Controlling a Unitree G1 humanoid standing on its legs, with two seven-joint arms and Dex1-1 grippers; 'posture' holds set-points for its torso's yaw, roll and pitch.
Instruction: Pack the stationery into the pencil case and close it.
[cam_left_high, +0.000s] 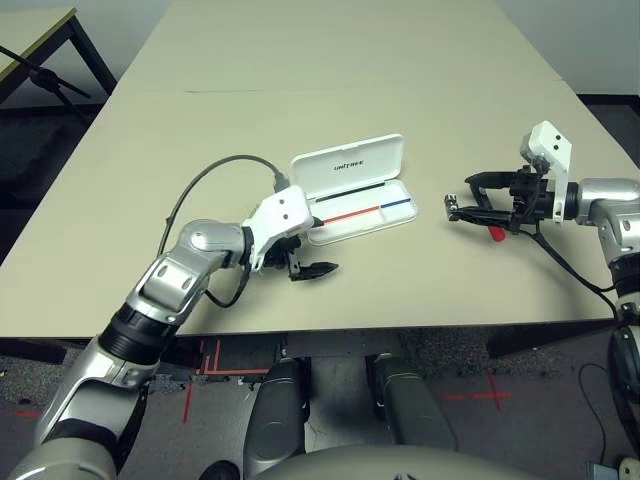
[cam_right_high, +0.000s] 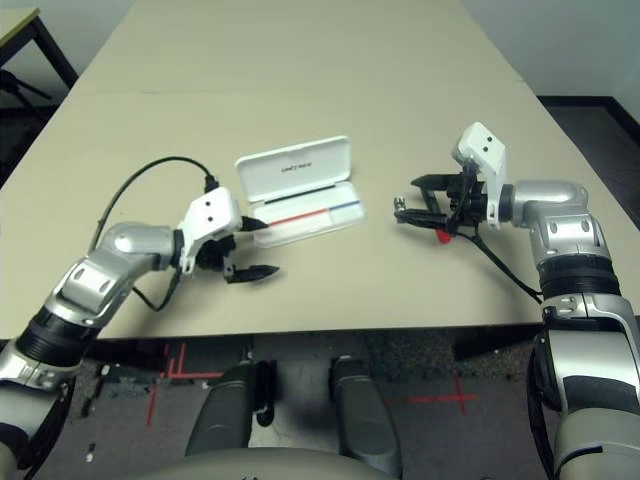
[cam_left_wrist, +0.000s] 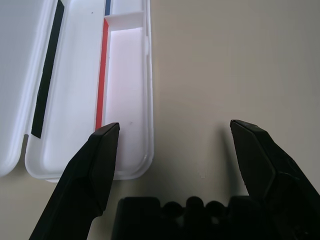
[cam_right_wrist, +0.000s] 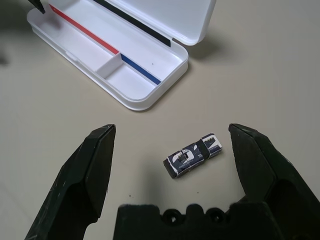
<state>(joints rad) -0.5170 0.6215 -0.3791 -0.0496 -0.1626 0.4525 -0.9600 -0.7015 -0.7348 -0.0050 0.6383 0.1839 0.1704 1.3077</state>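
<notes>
The white pencil case lies open at mid-table, its lid raised and marked "UNITREE". A red-and-blue line runs along its tray, which holds nothing. My left gripper is open just in front of the case's left end, and one finger hangs over the tray's rim. To the right of the case my right gripper is open. A tiny black-and-silver piece lies on the table between its fingers. A red bit of the marker shows under that gripper.
A black cable loops from my left wrist over the table. The table's front edge runs close behind both arms. A second table and a black stand are at the far left.
</notes>
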